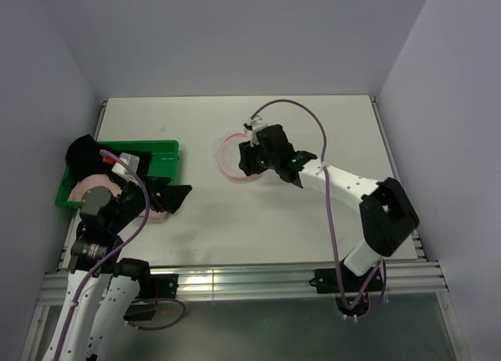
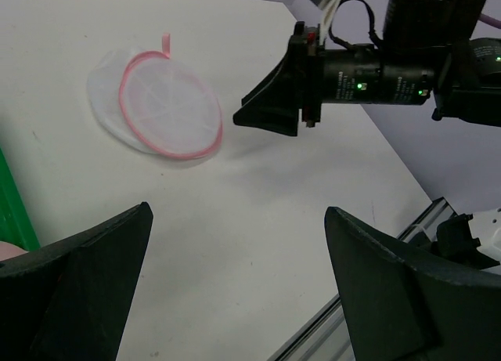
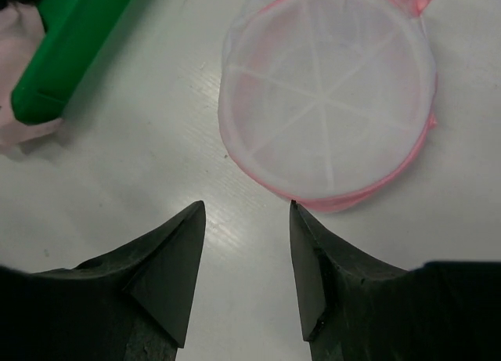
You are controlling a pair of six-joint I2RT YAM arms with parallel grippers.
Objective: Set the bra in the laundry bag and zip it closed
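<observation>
The laundry bag [image 1: 232,154], round white mesh with pink zipper trim, lies flat on the table's middle. It also shows in the left wrist view [image 2: 168,106] and the right wrist view [image 3: 329,95]. My right gripper [image 1: 250,163] [image 3: 246,206] is open and empty, its tips just short of the bag's near rim. Pale pink fabric, the bra [image 1: 83,190] [image 3: 22,130], lies at the green tray's [image 1: 156,152] near side, mostly hidden under my left arm. My left gripper [image 1: 180,198] [image 2: 239,211] is open and empty over bare table, right of the tray.
The green tray [image 3: 66,48] [image 2: 16,212] stands at the table's left edge. A black bundle [image 1: 82,156] sits at its left end. The right gripper [image 2: 270,110] shows in the left wrist view beside the bag. The table's front rail [image 1: 235,279] runs along the near edge.
</observation>
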